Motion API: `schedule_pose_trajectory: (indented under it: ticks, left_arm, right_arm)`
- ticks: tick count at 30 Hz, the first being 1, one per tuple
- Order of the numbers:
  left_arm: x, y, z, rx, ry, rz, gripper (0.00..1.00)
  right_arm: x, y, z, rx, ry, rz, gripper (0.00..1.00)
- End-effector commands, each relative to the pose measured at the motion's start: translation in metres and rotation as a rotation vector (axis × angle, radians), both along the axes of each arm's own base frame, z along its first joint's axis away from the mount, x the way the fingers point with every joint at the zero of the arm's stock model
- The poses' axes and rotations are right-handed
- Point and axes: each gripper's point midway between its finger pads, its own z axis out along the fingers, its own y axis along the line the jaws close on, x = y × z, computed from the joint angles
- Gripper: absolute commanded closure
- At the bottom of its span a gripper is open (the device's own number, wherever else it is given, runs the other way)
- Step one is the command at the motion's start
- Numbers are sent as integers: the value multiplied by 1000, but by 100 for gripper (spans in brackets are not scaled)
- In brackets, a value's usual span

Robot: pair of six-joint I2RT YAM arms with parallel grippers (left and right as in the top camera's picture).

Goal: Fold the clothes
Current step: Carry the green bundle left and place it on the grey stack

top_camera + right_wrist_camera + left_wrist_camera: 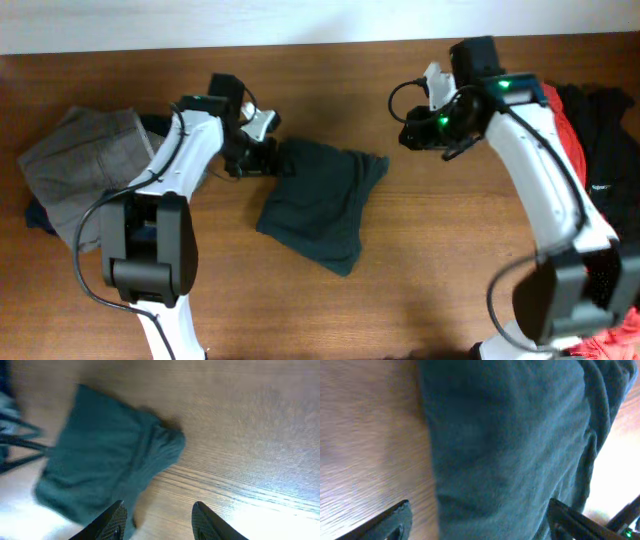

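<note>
**Green shirt bunched mid-tabletop, both arms empty**

Wooden tabletop (420,260), broad and brown. Dark green shirt (320,205) lies crumpled near its middle, a lopsided square with its far-right corner bunched. Grey trousers (85,160) are heaped well to the shirt's left. Red and black tops (595,120) are piled well to its right. Left fingers (390,522) spread wide over the shirt's left edge, gripping nothing. Right fingers (207,522) apart, hovering just off the bunched corner, empty. Cloth looks light and limp, likely to sag. Best pinched at two corners or along a hem.
</note>
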Motion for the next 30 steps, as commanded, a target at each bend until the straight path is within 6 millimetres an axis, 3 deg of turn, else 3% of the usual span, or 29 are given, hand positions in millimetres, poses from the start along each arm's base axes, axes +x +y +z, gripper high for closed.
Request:
schedule_pose_trajectory:
  ticks: [1, 6, 9, 11, 13, 14, 15, 17, 20, 24, 27, 30]
  left_arm:
    - [-11, -14, -5, -85, 22, -24, 13]
    - [-21, -32, -24, -182, 104, -40, 13]
    - [-27, -42, -39, -225, 158, -49, 15]
    - [-29, -47, -49, -232, 177, -56, 32]
    - [-30, -50, -51, -231, 177, -64, 58]
    - [-30, -52, -51, -232, 170, -72, 91]
    - [-30, -52, -49, -234, 157, -89, 99]
    - [-30, -51, -43, -235, 148, -110, 100]
    - [-29, -41, -24, -239, 125, -126, 100]
    - [-16, -19, 22, -249, 44, -87, 99]
    - [-4, 6, 69, -253, -83, -38, 99]
    - [4, 46, 119, -240, -235, 39, 100]
  right_arm:
    - [-13, 7, 72, 43, -187, 57, 52]
    - [-38, 4, 125, 51, -334, 56, 48]
    - [-51, 2, 145, 56, -393, 56, 48]
    - [-60, 1, 158, 59, -429, 57, 48]
    - [-66, 1, 163, 60, -442, 57, 48]
    - [-69, 0, 166, 61, -447, 57, 48]
    - [-72, 0, 167, 61, -447, 57, 48]
    - [-75, 0, 166, 59, -439, 56, 47]
    - [-78, -1, 163, 56, -422, 55, 48]
    - [-78, -5, 161, 35, -413, 42, 48]
    - [-78, -5, 161, 36, -413, 43, 48]
    - [-78, -5, 161, 35, -413, 42, 48]
